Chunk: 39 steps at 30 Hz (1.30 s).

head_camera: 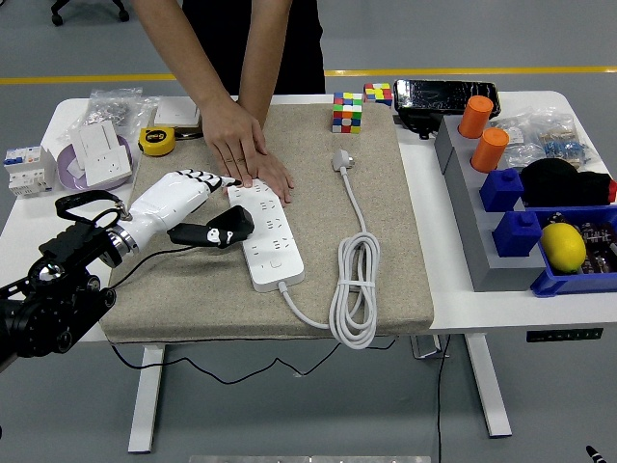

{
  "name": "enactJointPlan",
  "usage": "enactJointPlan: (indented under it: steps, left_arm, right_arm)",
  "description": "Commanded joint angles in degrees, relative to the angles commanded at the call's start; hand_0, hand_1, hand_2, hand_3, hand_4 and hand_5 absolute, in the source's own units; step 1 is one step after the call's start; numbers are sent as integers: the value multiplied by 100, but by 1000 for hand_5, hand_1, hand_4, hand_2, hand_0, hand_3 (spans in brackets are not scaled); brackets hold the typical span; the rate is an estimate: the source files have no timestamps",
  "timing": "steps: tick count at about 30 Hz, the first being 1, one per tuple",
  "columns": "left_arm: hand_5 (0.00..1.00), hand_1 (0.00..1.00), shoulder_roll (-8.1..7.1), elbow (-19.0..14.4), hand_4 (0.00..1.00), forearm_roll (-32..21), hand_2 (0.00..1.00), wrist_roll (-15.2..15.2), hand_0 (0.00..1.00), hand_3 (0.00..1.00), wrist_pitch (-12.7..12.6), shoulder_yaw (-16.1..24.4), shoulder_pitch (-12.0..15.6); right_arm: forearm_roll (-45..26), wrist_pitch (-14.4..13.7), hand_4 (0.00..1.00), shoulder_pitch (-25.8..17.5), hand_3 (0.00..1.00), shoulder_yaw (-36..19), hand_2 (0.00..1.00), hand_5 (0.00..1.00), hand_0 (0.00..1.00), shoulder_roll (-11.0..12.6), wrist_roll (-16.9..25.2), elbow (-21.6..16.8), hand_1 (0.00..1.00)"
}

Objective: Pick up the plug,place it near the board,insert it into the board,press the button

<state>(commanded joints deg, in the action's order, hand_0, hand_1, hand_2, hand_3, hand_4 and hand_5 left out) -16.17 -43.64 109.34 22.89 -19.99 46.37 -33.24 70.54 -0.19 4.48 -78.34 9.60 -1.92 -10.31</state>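
Plug [228,226], black, pinched in left hand [183,205] (white shell, dark fingertips), resting against power strip's [267,234] 9 o'clock edge on beige mat [386,251]. Pressed flat on strip's 12 o'clock end: person's hands [241,147]. Lay coiled at strip's 3 o'clock: white cable [355,289]. Sat at mat's 12 o'clock: colour cube [347,111].

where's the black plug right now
In the head view, the black plug is left of centre on the beige mat, held in the left robot hand against the left edge of the white power strip.
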Motion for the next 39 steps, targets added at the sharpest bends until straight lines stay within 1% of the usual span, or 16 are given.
enactJointPlan:
  steps: [2, 3, 4, 6, 8, 9, 10, 12, 15, 17, 19, 23, 28, 30, 34, 39]
  left_arm:
    - [998, 936, 38, -329, 998, -255, 940, -121, 848, 927, 104, 429, 257]
    - [998, 936, 97, -506, 998, -384, 940, -201, 848, 927, 166, 630, 405]
    - [998, 998, 157, -722, 998, -522, 992, -286, 935, 975, 219, 882, 583]
    - [998, 998, 235, -1053, 998, -628, 992, -419, 935, 975, 272, 1300, 835]
    - [998, 998, 418, -1534, 998, -949, 992, -693, 935, 975, 414, 1747, 1242]
    - [998, 998, 473, -1725, 998, -1055, 992, -785, 935, 975, 489, 1868, 1380]
    - [998, 998, 513, -1890, 998, -1144, 998, -870, 998, 998, 566, 1930, 1499]
    - [998, 998, 622, -2344, 998, -1611, 998, -1137, 998, 998, 860, 1951, 1821]
    - [998, 998, 707, -2863, 998, -2294, 998, -1432, 998, 998, 1163, 1891, 2124]
    - [998, 998, 733, -3119, 998, -2651, 998, -1549, 998, 998, 1268, 1874, 2225]
    - [998, 998, 752, -3361, 998, -2753, 998, -1708, 998, 998, 1377, 1879, 2323]
    - [998, 998, 743, -3567, 998, -2459, 998, -1969, 998, 998, 1547, 1902, 2404]
    - [998, 998, 692, -3570, 998, -2047, 998, -2240, 998, 998, 1756, 1940, 2470]
    - [998, 998, 668, -3555, 998, -1780, 998, -2324, 998, 998, 1815, 1993, 2505]
    - [998, 998, 647, -3534, 998, -1397, 998, -2390, 998, 998, 1848, 2067, 2574]
    - [998, 998, 629, -3493, 998, -1261, 998, -2418, 998, 998, 1891, 2027, 2576]
  right_arm:
    - [11, -1, 998, -16, 811, -16, 768, 998, 855, -6, 0, 0, 786]
    - [13, -1, 998, -28, 811, -19, 768, 998, 855, -10, 2, 0, 786]
    - [22, 0, 998, -39, 810, -29, 768, 998, 854, -14, 0, 0, 786]
    - [37, 0, 998, -51, 810, -44, 768, 998, 854, -20, -3, 0, 786]
    - [33, 0, 998, -70, 810, -51, 768, 998, 854, -29, 6, 0, 786]
    - [35, 0, 998, -74, 810, -54, 768, 998, 854, -32, 8, 0, 786]
    - [36, -1, 998, -77, 810, -58, 768, 998, 852, -35, 8, 0, 785]
    - [26, -2, 998, -79, 810, -65, 768, 998, 852, -46, 15, 0, 785]
    - [22, -3, 998, -80, 810, -80, 768, 998, 852, -52, 20, 0, 785]
    - [20, -4, 998, -78, 810, -86, 768, 998, 855, -55, 20, 0, 785]
    - [7, -5, 998, -70, 810, -83, 768, 998, 855, -54, 30, 0, 785]
    - [14, -6, 998, -67, 810, -103, 768, 998, 853, -59, 30, 0, 785]
    - [21, -7, 998, -71, 810, -124, 768, 998, 854, -61, 33, 0, 785]
    - [29, -7, 998, -74, 810, -136, 768, 998, 854, -62, 31, 0, 785]
    - [39, -7, 998, -87, 810, -153, 768, 998, 853, -65, 29, 0, 785]
    - [45, -8, 998, -92, 810, -163, 768, 998, 853, -66, 25, 0, 785]
